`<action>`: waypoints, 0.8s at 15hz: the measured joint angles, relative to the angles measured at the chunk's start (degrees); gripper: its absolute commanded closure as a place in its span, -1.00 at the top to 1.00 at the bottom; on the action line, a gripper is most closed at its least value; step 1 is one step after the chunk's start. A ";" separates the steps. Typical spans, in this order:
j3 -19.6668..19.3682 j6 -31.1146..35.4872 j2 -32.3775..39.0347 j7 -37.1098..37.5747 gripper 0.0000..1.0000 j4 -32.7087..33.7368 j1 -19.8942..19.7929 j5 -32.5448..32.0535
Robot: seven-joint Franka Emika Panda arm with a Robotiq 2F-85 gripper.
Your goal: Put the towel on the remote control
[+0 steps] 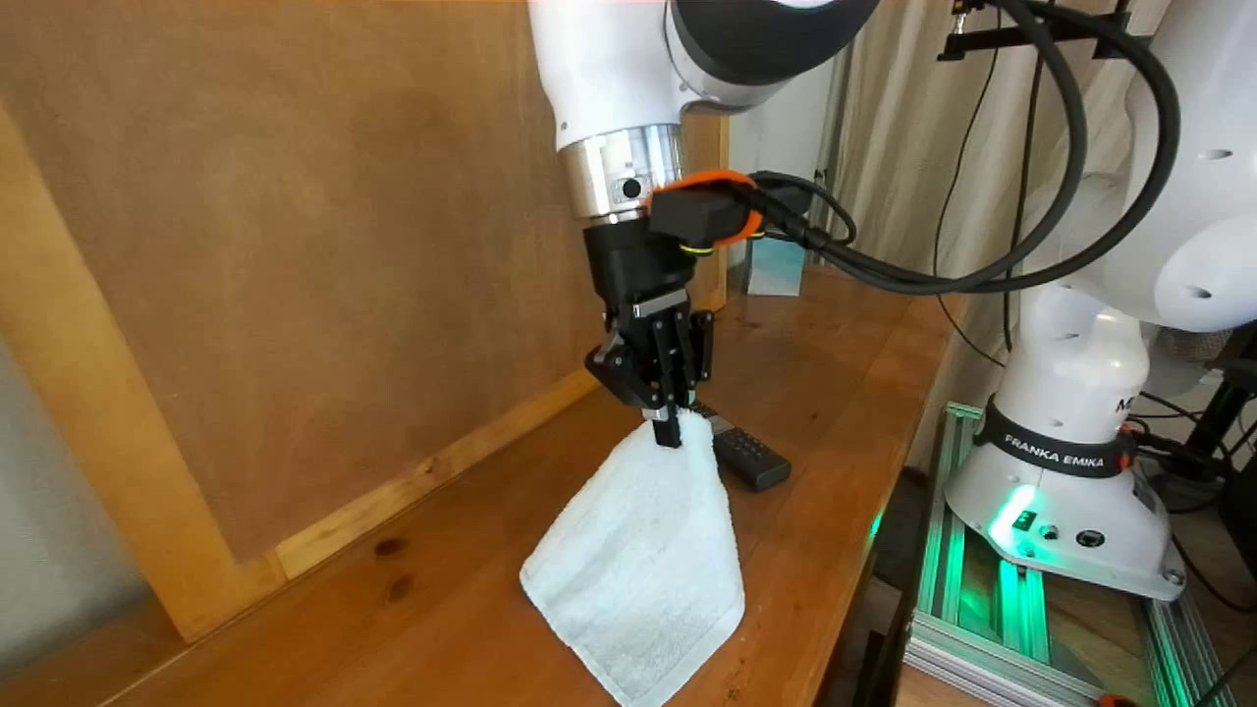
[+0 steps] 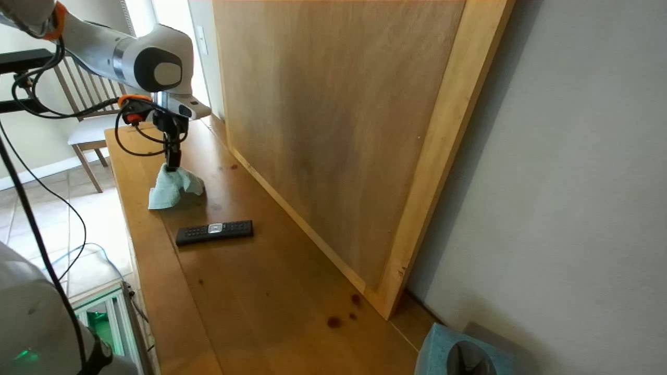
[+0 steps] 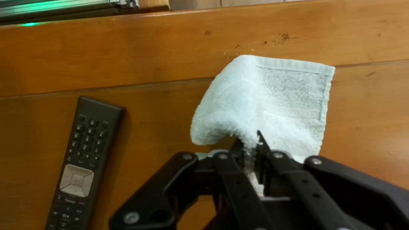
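Note:
The towel is a white, softly wrinkled cloth; it shows in both exterior views [image 1: 643, 560] [image 2: 172, 188] and in the wrist view [image 3: 233, 95]. My gripper [image 1: 673, 424] is shut on a pinched part of the towel, which also shows between the fingers [image 3: 251, 145] in the wrist view. The towel hangs down and spreads out below the fingers; its lower part rests on the table. The remote control, a black bar with a silver pad, lies flat on the table beside the towel, uncovered [image 2: 214, 233] [image 3: 81, 159]. The gripper partly hides it in an exterior view [image 1: 751, 457].
A large framed wooden panel [image 1: 344, 245] stands along one long side of the table [image 2: 271, 312]. A blue-grey box [image 2: 464, 354] is at the table's end, by the wall. The robot base [image 1: 1070, 491] stands beyond the table's open edge. Cables loop beside the arm.

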 measured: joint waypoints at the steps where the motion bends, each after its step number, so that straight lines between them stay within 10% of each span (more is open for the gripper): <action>1: 0.07 -0.71 -0.01 0.76 -0.96 -0.04 -0.31 -1.24; 12: -0.04 -13.96 -3.03 15.03 -0.96 -1.95 -6.44 -19.90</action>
